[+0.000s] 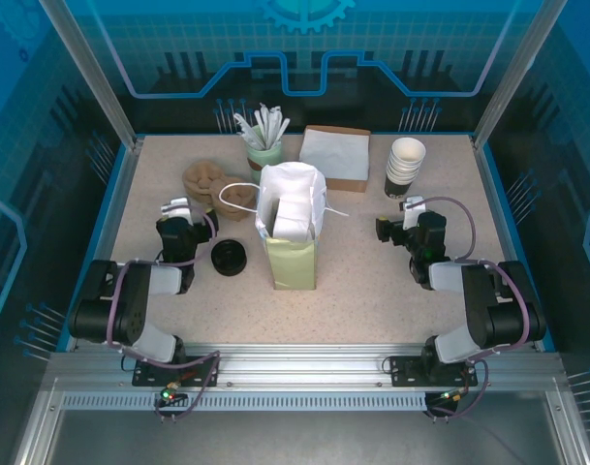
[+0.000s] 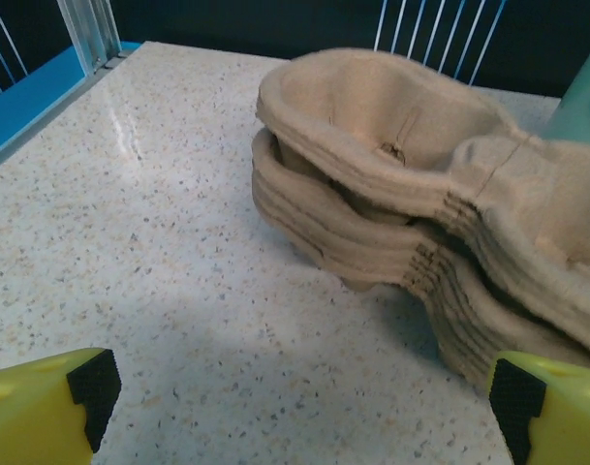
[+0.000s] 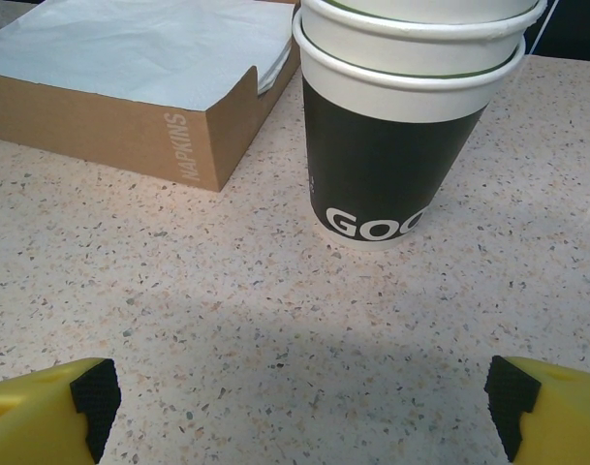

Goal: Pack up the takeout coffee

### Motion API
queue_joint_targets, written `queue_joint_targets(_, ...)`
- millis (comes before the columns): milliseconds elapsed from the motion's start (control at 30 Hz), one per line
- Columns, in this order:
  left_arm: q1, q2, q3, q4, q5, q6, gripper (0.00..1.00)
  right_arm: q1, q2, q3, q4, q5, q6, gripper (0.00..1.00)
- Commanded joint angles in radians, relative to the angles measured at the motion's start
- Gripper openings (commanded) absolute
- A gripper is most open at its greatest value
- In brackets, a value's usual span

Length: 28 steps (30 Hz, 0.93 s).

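The takeout coffee (image 1: 229, 257), a small paper cup closed by a round black plastic lid, is seen standing upright on the speckled beige worktop (image 1: 372, 291), left of its centre. It is placed just beside the left face of the tall pale green paper bag (image 1: 295, 254), apart from it, and near the left arm's wrist. The bag is set upright at the middle of the worktop with its mouth open, white inside, and a white handle loop is draped toward the left.

The left gripper (image 1: 176, 207) is held low toward the left edge, beyond the coffee. In the left wrist view its yellow fingers (image 2: 43, 412) with black pads are spread wide apart at the two bottom corners, and the left gripper (image 2: 304, 397) is pointed at a stack of brown moulded-pulp cup carriers (image 2: 411, 223), which lies near the far left corner.

The right gripper (image 1: 411, 206) is held toward the right edge. In the right wrist view the right gripper (image 3: 304, 402) is likewise spread wide over bare worktop, facing a stack of white-and-black lidless paper cups (image 3: 396, 145). Just left of that stack a brown cardboard box of white napkins (image 3: 139, 92) is set along the far edge. A mint-green cup of white stirrers (image 1: 265, 147) is found at the far edge, between carriers and box.
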Motion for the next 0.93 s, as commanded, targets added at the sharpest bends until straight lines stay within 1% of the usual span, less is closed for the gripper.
queue_joint_targets(0, -0.006, 0.01, -0.006, 0.054, 0.018, 0.02, 0.99, -0.006, 0.01, 0.003, 0.031, -0.01, -0.013, 1.0)
queue_joint_targets(33, -0.012, 0.019, -0.011, 0.075, 0.015, 0.03, 0.99, -0.006, 0.01, 0.003, 0.031, -0.01, -0.013, 1.0)
queue_joint_targets(67, -0.012, 0.009, -0.007, 0.048, 0.017, 0.023, 0.99, -0.006, 0.01, 0.003, 0.031, -0.01, -0.012, 1.0)
queue_joint_targets(100, -0.013, 0.012, -0.007, 0.059, 0.016, 0.027, 0.99, -0.006, 0.01, 0.003, 0.031, -0.01, -0.012, 1.0)
queue_joint_targets(233, -0.015, 0.015, 0.001, 0.045, 0.059, 0.045, 0.99, -0.006, 0.01, 0.003, 0.03, -0.011, -0.013, 1.0)
queue_joint_targets(900, -0.015, 0.015, 0.001, 0.046, 0.06, 0.045, 0.99, -0.006, 0.01, 0.004, 0.03, -0.012, -0.013, 1.0)
